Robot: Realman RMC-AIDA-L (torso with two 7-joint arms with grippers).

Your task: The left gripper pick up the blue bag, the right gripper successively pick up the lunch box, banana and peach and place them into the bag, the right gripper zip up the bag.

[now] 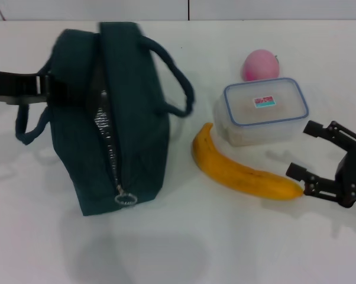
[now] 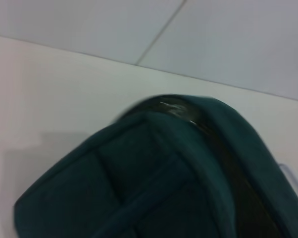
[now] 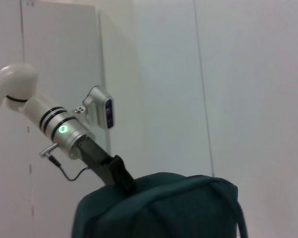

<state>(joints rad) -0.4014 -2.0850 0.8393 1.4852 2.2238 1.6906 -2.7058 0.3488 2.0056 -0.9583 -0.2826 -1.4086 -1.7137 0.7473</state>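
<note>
Left tool [image 1: 45,87] grips blue bag [image 1: 110,118] end, steadying it. Right tool [image 1: 320,160] spread wide, empty, just beside banana [image 1: 243,171] tip.

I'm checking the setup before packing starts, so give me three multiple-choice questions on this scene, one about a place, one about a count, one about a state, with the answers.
1. Where does the peach lie?
A. behind the lunch box
B. inside the bag
C. on the banana

2. How many food items lie outside the bag?
A. one
B. two
C. three

3. How is the right end effector?
A. shut on the banana
B. open, holding nothing
C. shut on the zip pull

Answers: 1 A, the peach shows past the box's far edge. 2 C, box, banana and peach all lie on the table. 3 B, its fingers are spread beside the banana's tip.
</note>
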